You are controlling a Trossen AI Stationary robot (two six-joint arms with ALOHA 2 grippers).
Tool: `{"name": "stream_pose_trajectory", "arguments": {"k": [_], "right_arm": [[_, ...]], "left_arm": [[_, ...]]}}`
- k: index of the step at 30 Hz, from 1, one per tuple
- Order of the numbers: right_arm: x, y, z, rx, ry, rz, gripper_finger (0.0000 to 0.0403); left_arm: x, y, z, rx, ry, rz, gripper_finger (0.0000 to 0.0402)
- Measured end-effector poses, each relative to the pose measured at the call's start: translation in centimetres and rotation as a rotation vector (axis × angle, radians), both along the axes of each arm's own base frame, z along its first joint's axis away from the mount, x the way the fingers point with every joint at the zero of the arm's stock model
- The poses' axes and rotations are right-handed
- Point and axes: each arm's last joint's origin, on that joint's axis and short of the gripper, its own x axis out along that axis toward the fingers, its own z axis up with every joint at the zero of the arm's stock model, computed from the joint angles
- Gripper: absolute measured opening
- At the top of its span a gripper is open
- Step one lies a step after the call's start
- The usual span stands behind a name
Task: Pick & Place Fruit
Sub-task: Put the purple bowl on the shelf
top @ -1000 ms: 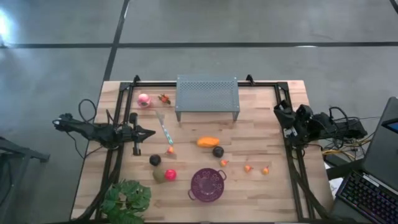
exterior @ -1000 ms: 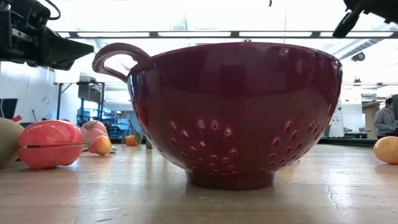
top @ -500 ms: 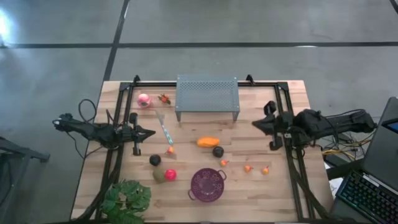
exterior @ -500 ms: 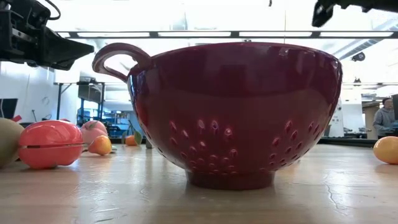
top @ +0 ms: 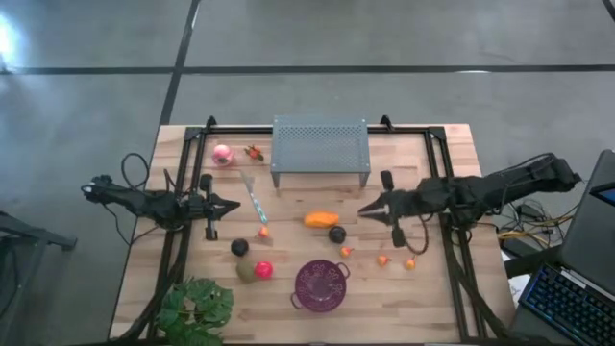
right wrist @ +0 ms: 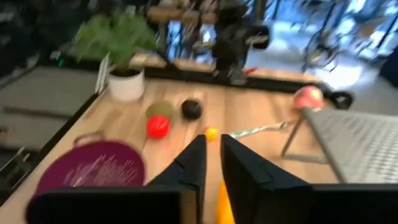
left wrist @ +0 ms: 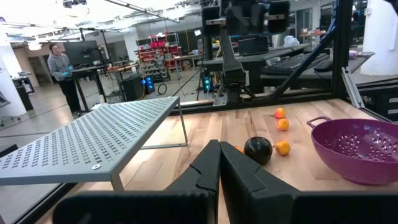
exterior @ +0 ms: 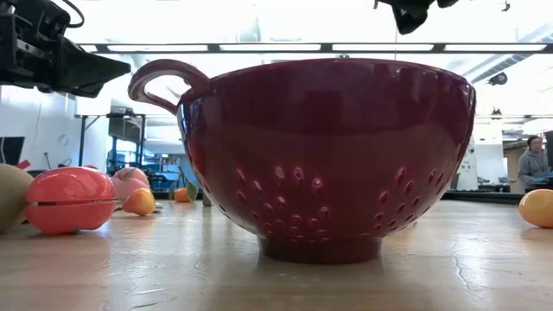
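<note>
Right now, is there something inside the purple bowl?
The high view shows only the bare perforated bottom of the purple bowl; no fruit there. The low view cannot tell, because its wall covers the inside.

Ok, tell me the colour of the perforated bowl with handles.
Purple; the bowl shows best in the high view.

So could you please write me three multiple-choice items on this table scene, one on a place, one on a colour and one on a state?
1. Where is the right gripper?
A. Above the table, right of the elongated orange piece
B. Over the plant
C. Inside the bowl

2. What colour is the perforated bowl?
A. Green
B. Purple
C. White

3. What is in the bowl?
A. Three fruits
B. The pink ball
C. Nothing

Answers:
1 A, the high view shows its tip beside that piece.
2 B, the high view and left wrist view both show purple.
3 C, its inside looks bare from above.
</note>
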Motion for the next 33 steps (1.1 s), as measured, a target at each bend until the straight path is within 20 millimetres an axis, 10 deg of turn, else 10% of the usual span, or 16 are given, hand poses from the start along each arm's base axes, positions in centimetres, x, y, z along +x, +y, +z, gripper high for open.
{"name": "stream_pose_trajectory", "arguments": {"k": [12,33], "right_arm": [[4.3,4.8,-0.5,0.039,0.31,-0.035,0.0167],[11.2,8.8,-2.7,0.342,0.859,-0.473,0.0178]], "left_arm": [[0.0,0.0,0.0,0.0,0.0,0.0,0.0012],[0.0,0.0,0.0,0.0,0.0,0.0,0.0012]]}}
